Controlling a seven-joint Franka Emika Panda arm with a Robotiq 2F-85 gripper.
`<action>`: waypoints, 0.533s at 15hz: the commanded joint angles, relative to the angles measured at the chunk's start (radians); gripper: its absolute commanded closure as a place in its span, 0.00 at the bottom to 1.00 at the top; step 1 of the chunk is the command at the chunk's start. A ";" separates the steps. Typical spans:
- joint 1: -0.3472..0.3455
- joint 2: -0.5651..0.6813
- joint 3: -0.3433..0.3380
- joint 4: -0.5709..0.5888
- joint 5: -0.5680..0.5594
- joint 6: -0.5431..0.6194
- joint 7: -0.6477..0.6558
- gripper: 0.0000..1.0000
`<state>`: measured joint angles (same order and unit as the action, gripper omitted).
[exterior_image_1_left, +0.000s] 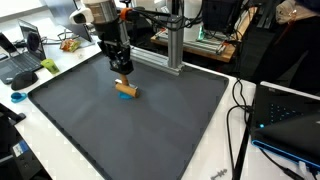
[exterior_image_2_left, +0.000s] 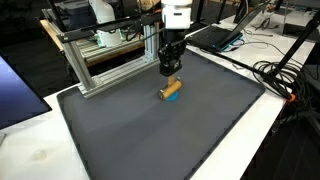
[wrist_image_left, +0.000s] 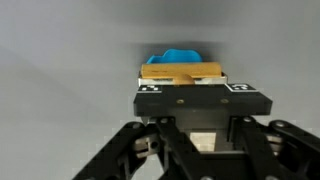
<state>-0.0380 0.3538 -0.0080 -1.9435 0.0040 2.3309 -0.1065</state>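
We see the gripper (exterior_image_1_left: 123, 78) hanging straight down over the dark mat (exterior_image_1_left: 150, 135), its fingers drawn in on the handle of a small wooden roller (exterior_image_1_left: 125, 89), which sits between the tips. In the wrist view the gripper (wrist_image_left: 190, 92) fills the lower half of the picture. The wooden roller (wrist_image_left: 181, 71) shows as a tan bar wedged just beyond the black finger pads (wrist_image_left: 152, 95), with a blue piece (wrist_image_left: 176, 55) peeping out behind it. In both exterior views the roller lies in the far half of the mat, roughly midway across it, and the blue piece (exterior_image_1_left: 126, 97) is touching it from below or beside (we cannot tell which, nor whether the two are joined). From the opposite camera the gripper (exterior_image_2_left: 170, 76) comes down on the wooden roller (exterior_image_2_left: 168, 93) from above, the blue piece (exterior_image_2_left: 175, 87) shows at the roller's middle, and the pair sits very low over the mat (exterior_image_2_left: 170, 140). We cannot tell whether they rest on it or are a shade clear of it. An aluminium frame (exterior_image_1_left: 172, 45) stands at the mat's far edge, near the arm but apart from the roller. The frame (exterior_image_2_left: 100, 60) appears again in the other exterior view. A laptop (exterior_image_2_left: 213, 36) and a bundle of black cables (exterior_image_2_left: 278, 75) lie on the white table (exterior_image_2_left: 30, 150), well apart from the gripper.
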 joint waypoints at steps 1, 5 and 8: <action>-0.004 0.053 -0.003 0.015 -0.001 -0.052 0.007 0.78; -0.006 0.062 -0.003 0.030 0.000 -0.079 0.005 0.78; -0.007 0.068 -0.004 0.038 0.000 -0.095 0.004 0.78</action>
<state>-0.0395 0.3675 -0.0082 -1.9147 0.0041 2.2862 -0.1065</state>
